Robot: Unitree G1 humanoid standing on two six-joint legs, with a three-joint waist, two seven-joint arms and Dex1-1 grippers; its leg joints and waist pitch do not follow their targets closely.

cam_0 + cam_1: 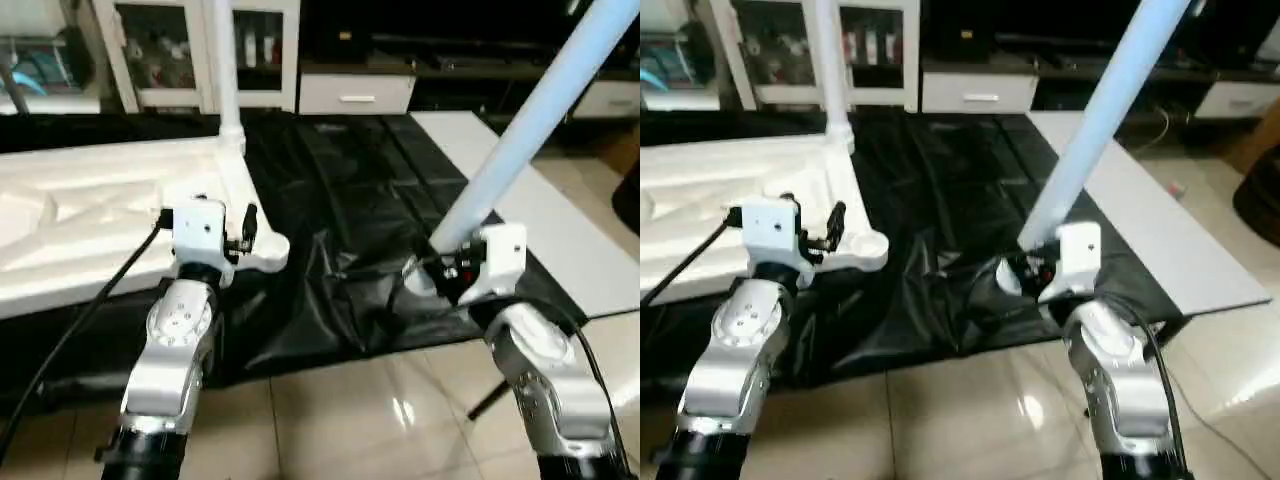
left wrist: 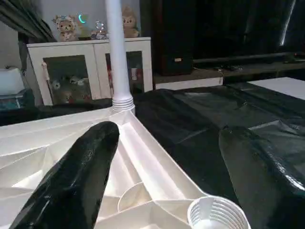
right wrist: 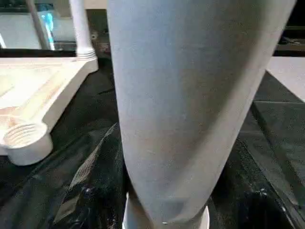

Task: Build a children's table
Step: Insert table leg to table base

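Left wrist view: left gripper (image 2: pixel 162 181) jaws wide over empty corner socket (image 2: pixel 217 213); right gripper (image 1: pixel 452 268) holds leg (image 1: pixel 530 125)

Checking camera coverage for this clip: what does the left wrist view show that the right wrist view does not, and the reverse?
Left wrist view alone: the left gripper, open, its black fingers straddling the near corner of the upturned tabletop, plus a glass-door cabinet with toys on top.

Right wrist view alone: the loose leg close up, shut in the right gripper, its threaded end over the black cover.

Both: the empty near corner socket and the fitted leg standing at the far corner.
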